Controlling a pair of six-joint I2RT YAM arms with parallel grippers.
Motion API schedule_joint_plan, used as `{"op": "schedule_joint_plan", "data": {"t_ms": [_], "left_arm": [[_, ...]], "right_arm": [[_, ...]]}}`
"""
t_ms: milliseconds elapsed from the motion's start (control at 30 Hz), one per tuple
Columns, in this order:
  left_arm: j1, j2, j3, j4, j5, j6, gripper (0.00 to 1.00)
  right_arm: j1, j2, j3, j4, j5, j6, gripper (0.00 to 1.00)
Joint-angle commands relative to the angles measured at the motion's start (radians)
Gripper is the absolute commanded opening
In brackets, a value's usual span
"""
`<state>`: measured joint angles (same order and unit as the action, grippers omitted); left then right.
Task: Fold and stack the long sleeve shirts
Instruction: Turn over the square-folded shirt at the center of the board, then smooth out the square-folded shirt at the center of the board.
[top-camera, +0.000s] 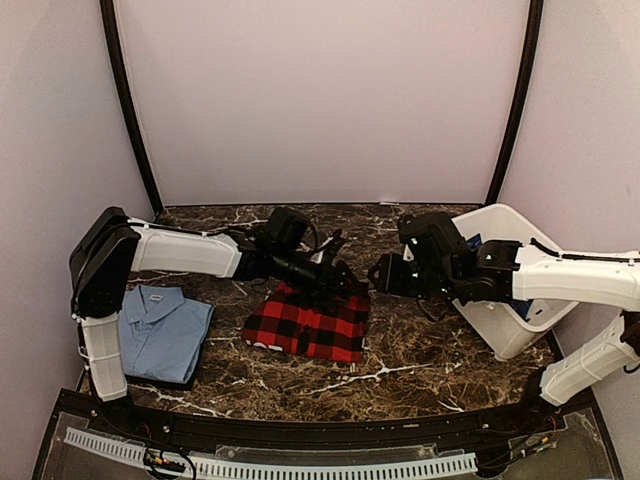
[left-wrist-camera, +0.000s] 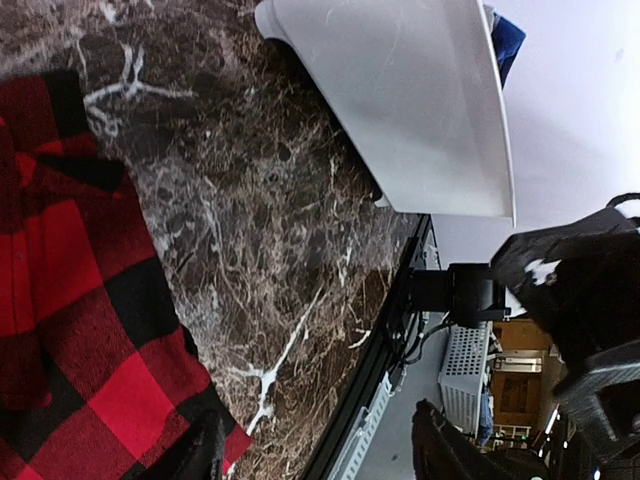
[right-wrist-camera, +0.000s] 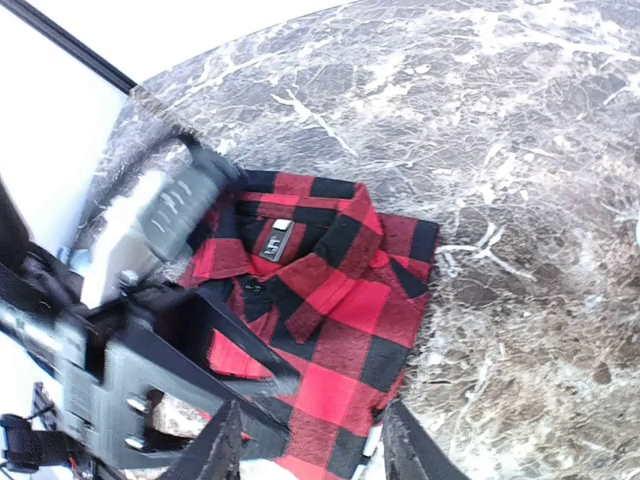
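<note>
Flannel shirt (top-camera: 308, 325) lies folded mid counter (top-camera: 420, 350); left gripper (left-wrist-camera: 320, 452) and right gripper (right-wrist-camera: 310, 442) both apart, empty, over its far edge. Fold looks done: next you grip it flat, stack on light blue shirt (top-camera: 160, 330), near left.

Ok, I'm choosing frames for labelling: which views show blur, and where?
Right wrist view: the white-and-black left arm is motion-smeared, while the red-and-black checked flannel shirt is sharp. Left wrist view: the white plastic bin is crisp, the right arm dark and soft. Top view: evenly lit, no obvious blur.
</note>
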<state>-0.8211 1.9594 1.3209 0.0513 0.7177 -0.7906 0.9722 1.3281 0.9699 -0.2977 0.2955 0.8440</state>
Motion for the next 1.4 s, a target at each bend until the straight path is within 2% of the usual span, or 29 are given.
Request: {"op": "schedule_joint_plan", "data": {"t_ms": [0, 133, 267, 400, 533, 800, 1167, 1300, 1367], "left_arm": [[0.04, -0.117, 0.033, 0.006, -0.084, 0.007, 0.64], [0.098, -0.214, -0.052, -0.034, -0.162, 0.023, 0.65], [0.203, -0.31, -0.161, -0.111, -0.206, 0.072, 0.64], [0.331, -0.392, -0.278, -0.151, -0.185, 0.126, 0.64], [0.392, -0.414, -0.369, -0.179, -0.161, 0.18, 0.65], [0.402, -0.364, -0.506, -0.146, -0.112, 0.209, 0.69], [0.365, -0.289, -0.537, -0.087, -0.096, 0.192, 0.72], [0.323, -0.253, -0.519, -0.069, -0.103, 0.163, 0.69], [0.298, -0.236, -0.512, -0.057, -0.102, 0.135, 0.64]], "right_arm": [[-0.005, 0.033, 0.023, -0.051, 0.007, -0.031, 0.5], [-0.005, 0.097, 0.046, -0.04, -0.039, -0.05, 0.56], [-0.007, 0.152, 0.041, -0.018, -0.072, -0.05, 0.56], [-0.025, 0.212, 0.027, 0.011, -0.124, -0.05, 0.55], [-0.053, 0.279, 0.014, 0.064, -0.196, -0.058, 0.52], [-0.083, 0.382, 0.001, 0.105, -0.229, -0.066, 0.52], [-0.09, 0.478, 0.013, 0.142, -0.262, -0.063, 0.51], [-0.09, 0.503, 0.018, 0.151, -0.271, -0.059, 0.47], [-0.09, 0.514, 0.024, 0.157, -0.285, -0.062, 0.44]]}}
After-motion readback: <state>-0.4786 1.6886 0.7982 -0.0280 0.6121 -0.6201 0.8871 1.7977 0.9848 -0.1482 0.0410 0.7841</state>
